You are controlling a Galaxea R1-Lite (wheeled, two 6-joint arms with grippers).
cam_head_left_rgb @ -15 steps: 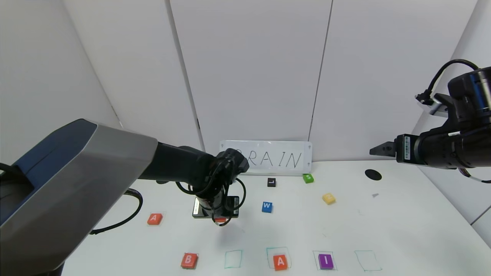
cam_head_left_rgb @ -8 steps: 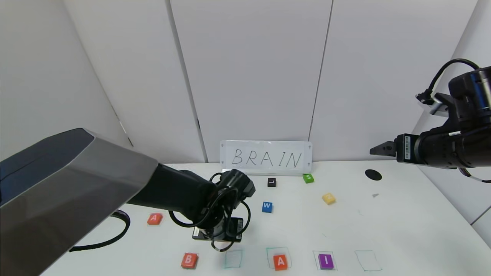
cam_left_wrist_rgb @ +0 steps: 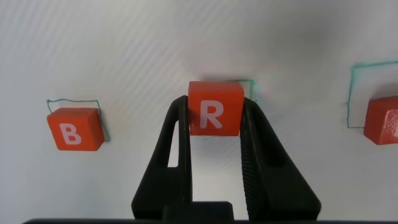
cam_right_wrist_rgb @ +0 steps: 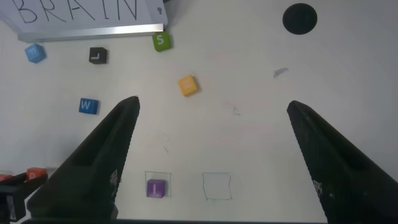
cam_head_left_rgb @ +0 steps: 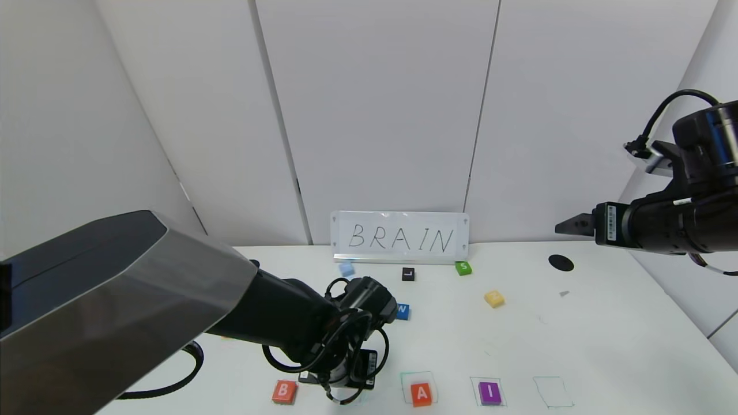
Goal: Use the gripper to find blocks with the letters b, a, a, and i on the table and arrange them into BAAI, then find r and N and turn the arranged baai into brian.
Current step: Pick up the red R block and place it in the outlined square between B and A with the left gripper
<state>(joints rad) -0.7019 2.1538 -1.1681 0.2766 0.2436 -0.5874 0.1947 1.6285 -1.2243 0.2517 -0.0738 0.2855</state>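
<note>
My left gripper is shut on the orange-red R block and holds it low over the empty green square between the B block and an A block. The B block and the A block's edge also show in the left wrist view. The purple I block sits in its square right of A. The other A block is hidden behind my left arm. The yellow N block lies mid-table on the right. My right gripper hangs open and empty, high at the right.
On the white table, a BRAIN sign stands at the back. Near it lie a light blue block, a black L block and a green S block. The blue W block is partly hidden. An empty square is right of I.
My left arm has carried the R block from mid-table toward the front edge, down to the square between B and A. It now hides the left A block. The right arm has not moved.
</note>
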